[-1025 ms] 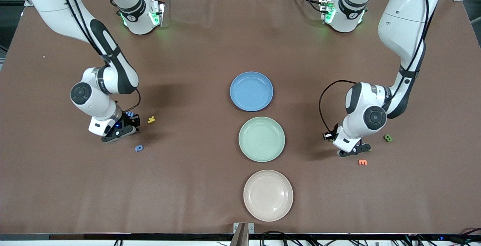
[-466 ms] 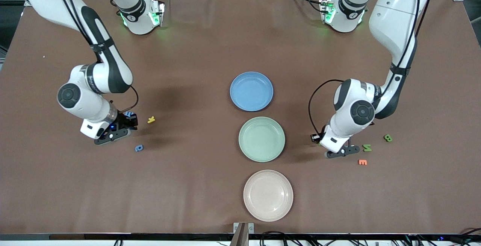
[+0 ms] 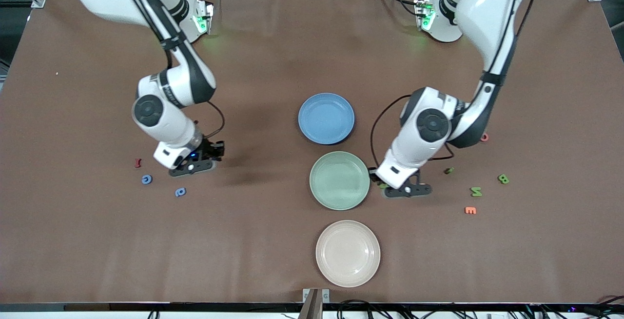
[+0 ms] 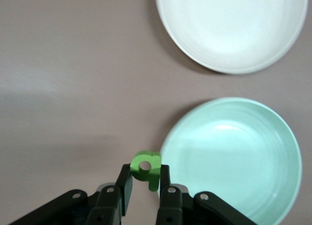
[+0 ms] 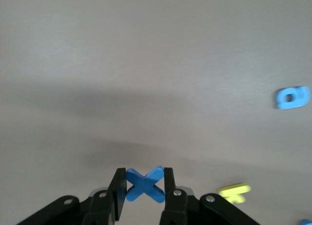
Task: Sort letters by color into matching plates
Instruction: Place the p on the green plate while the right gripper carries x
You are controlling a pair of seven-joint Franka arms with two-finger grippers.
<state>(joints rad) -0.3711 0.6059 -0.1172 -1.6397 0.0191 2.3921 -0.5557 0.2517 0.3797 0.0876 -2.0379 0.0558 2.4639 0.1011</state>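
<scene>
In the left wrist view my left gripper is shut on a small green letter. In the front view this left gripper hangs over the table just off the green plate's rim, on the left arm's side. My right gripper is shut on a blue X-shaped letter. That right gripper is over bare table toward the right arm's end, well short of the blue plate. Two blue letters lie beside it. Green letters lie at the left arm's end.
A cream plate sits nearest the front camera, in line with the other two plates. A red letter lies by the blue ones. An orange letter and a red one lie near the green letters. A yellow letter lies under the right gripper.
Both arms have swung toward the plates, each carrying its letter. The left gripper now reaches the green plate's edge, and the right gripper has passed over the yellow letter.
</scene>
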